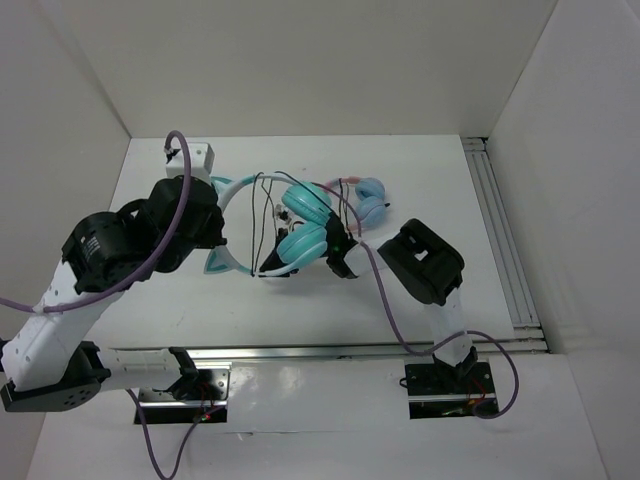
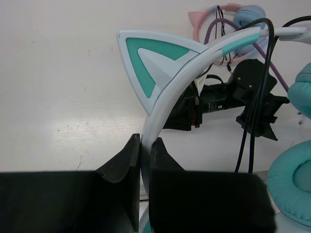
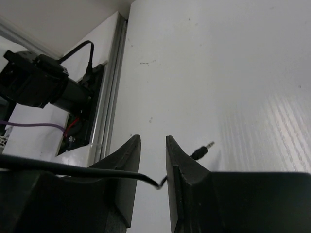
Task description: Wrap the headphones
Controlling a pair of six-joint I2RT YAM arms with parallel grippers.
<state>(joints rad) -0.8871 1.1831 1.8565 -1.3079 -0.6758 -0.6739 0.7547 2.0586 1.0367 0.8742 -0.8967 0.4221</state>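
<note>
The headphones (image 1: 300,243) are held up above mid-table, with teal ear cups and a pale headband (image 1: 240,190). My left gripper (image 2: 145,140) is shut on the headband (image 2: 160,107) just below a cat ear (image 2: 150,63); in the top view the left gripper (image 1: 216,228) sits at the band's left curve. The thin black cable (image 2: 257,97) loops over the band. My right gripper (image 1: 345,268) is beside the ear cups. In the right wrist view the right gripper (image 3: 152,138) stands open, the cable (image 3: 97,170) crossing the gap and its plug (image 3: 204,150) showing past the right finger.
A pink-banded pair with light blue cups (image 1: 368,198) lies just behind the teal pair. A small white box (image 1: 198,156) is part of my left arm. A metal rail (image 1: 505,240) runs along the table's right side and another (image 1: 330,352) along the near edge.
</note>
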